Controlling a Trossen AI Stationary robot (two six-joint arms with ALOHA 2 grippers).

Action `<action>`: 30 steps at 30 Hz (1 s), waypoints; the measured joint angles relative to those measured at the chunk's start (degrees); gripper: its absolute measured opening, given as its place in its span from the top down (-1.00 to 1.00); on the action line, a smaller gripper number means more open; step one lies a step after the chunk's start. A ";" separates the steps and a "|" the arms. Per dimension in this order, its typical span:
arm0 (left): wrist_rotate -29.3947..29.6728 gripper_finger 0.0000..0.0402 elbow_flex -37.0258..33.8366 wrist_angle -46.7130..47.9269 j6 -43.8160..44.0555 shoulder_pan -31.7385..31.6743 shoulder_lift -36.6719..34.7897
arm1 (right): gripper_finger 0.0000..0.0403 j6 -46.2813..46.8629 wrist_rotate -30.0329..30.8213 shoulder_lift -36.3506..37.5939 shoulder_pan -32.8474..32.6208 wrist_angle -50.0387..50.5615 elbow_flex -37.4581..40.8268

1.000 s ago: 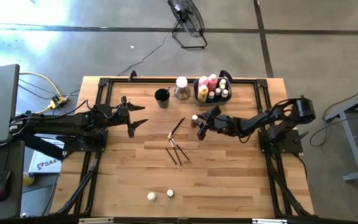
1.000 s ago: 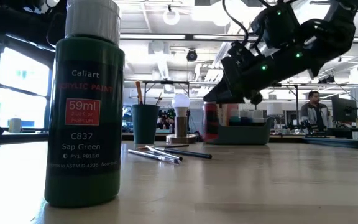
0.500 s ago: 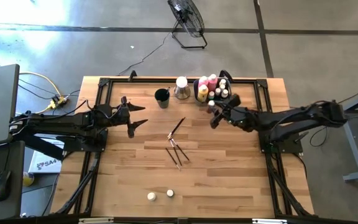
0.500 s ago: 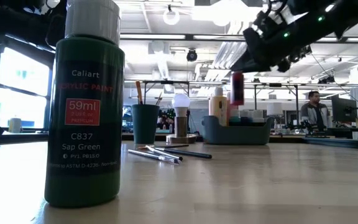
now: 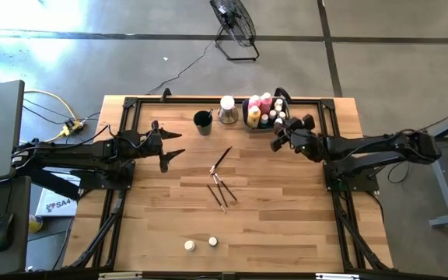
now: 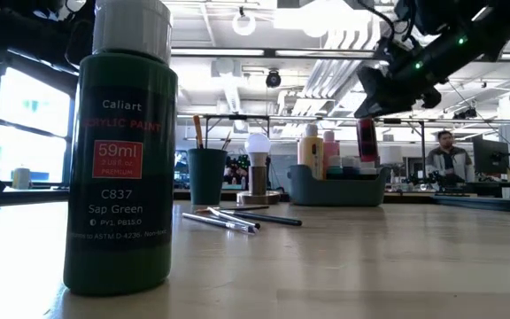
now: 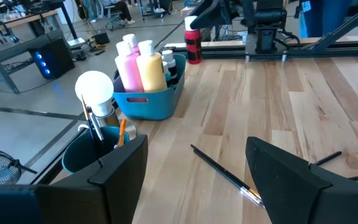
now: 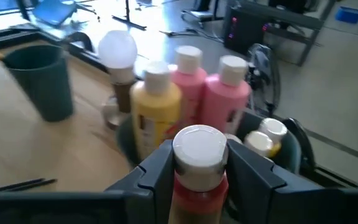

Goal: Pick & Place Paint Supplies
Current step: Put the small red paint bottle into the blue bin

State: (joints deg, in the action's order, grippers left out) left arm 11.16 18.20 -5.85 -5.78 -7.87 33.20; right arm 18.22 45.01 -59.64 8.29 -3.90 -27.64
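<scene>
Red bottle (image 6: 367,142) moved binward; wooden table (image 5: 286,218).

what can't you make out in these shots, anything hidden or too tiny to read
- Red white-capped paint bottle in the right gripper: right wrist view, fingers and the picture's edge hide its label.
- Grey-blue rectangular bin: left wrist view, pink and yellow bottles screen the pots behind.
- Two small cream-capped pots: high view, too small to tell the contents.
- Thin dark-handled brushes: high view, too small to count.
- Left gripper: left wrist view, finger bases cut off.
</scene>
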 joint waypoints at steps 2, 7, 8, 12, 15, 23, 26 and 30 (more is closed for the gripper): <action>0.00 -0.33 0.00 -0.02 0.02 -0.01 -0.01 | 0.41 -0.32 -0.11 0.00 1.61 -1.83 1.27; 0.00 -0.33 0.00 -0.02 0.04 -0.01 -0.01 | 0.40 -0.42 -2.79 0.00 5.29 -8.53 4.37; 0.00 -0.33 0.00 -0.02 0.02 -0.01 -0.01 | 0.40 -0.38 -2.90 0.00 5.93 -9.91 4.87; 0.02 -0.33 0.00 -0.38 0.04 0.01 0.01 | 0.41 -0.42 -4.22 -0.33 8.35 -12.96 5.79; 0.02 -0.33 0.00 -0.46 -0.11 -0.01 -0.01 | 0.42 -0.33 -5.36 -1.25 9.38 -13.16 6.08; 1.91 -0.33 0.00 -0.66 -0.25 -0.01 -0.01 | 0.41 -0.48 -7.51 -8.47 11.46 -19.65 5.99; 1.94 -0.33 0.00 -0.59 -0.31 -0.01 -0.01 | 0.43 -0.51 -6.82 -10.95 11.68 -22.25 5.95; 1.94 -0.33 0.00 -0.52 -0.38 -0.01 0.00 | 0.39 -2.00 -4.66 -13.27 11.72 -25.09 5.92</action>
State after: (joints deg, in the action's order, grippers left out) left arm 13.10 18.20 -6.37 -6.15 -7.88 33.20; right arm 16.22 40.36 -72.90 20.01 -28.99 -21.72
